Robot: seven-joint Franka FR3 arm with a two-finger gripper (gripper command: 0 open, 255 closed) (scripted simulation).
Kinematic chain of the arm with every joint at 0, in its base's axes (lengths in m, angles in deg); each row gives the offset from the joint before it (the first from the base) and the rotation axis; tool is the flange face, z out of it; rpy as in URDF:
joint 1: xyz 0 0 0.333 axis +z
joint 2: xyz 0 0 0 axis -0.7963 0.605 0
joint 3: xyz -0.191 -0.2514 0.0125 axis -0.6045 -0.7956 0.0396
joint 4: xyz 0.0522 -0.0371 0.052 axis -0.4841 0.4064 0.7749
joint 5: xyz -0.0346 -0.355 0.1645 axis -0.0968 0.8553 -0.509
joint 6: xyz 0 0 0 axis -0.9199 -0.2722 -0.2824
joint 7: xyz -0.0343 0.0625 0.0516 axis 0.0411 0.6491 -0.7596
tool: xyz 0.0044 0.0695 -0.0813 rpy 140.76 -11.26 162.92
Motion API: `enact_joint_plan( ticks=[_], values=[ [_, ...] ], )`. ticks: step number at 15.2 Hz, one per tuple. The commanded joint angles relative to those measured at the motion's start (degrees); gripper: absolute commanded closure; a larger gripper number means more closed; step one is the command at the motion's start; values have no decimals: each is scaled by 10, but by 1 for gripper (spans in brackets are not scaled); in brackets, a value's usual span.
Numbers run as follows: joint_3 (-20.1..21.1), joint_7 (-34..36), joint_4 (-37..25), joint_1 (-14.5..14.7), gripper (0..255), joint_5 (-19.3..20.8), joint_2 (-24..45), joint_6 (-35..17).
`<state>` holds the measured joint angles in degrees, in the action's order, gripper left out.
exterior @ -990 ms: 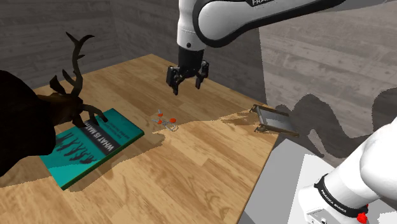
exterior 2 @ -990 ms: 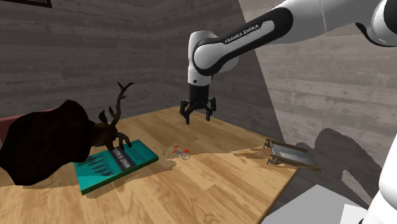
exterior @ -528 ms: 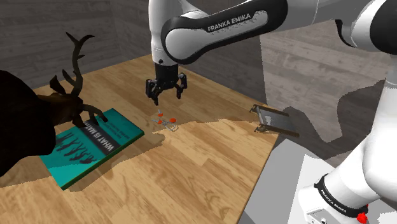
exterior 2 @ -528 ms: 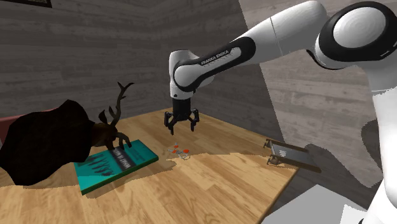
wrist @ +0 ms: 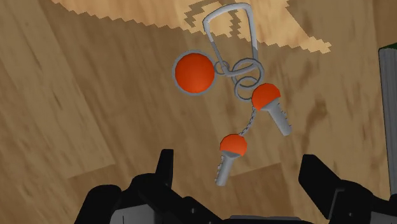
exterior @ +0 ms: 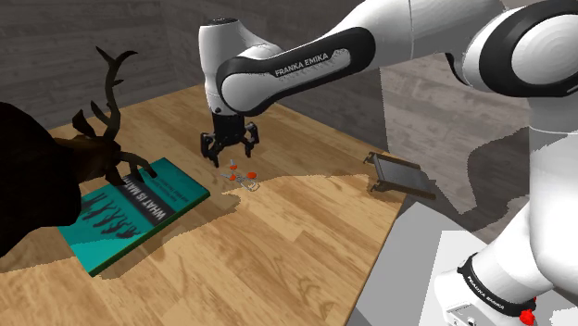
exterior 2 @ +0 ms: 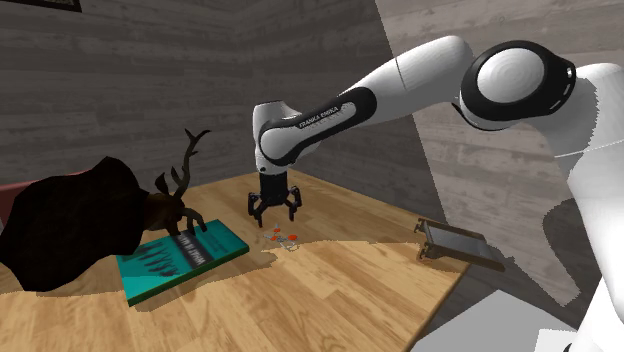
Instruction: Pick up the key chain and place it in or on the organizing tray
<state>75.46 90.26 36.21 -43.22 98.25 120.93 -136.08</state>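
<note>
Hovering over key chain (wrist: 265, 97), gripper (exterior: 230, 152) spread wide (empty).
Closing off-centre may just push it aside, gripping nothing.

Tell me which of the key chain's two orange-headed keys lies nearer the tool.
The key on the short chain, just ahead of the open tool. The other key lies farther off, nearer the orange disc.

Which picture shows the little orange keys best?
The wrist view. The key chain lies close up there, its clip, orange disc and two orange-headed keys all plain. The shoulder and second exterior views show it as a tiny orange-dotted speck on the table.
</note>
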Motion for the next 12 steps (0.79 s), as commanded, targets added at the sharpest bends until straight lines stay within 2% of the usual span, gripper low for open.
enact_joint_plan(
  ticks=[1, 10, 11, 12],
  values=[
    [-2, 2, 4, 1, 0, 3, 7, -11],
    [-3, 3, 9, 1, 0, 5, 11, -20],
    [-3, 3, 9, 1, 255, 5, 11, -20],
    [-3, 3, 9, 1, 255, 5, 11, -20]
  ],
)
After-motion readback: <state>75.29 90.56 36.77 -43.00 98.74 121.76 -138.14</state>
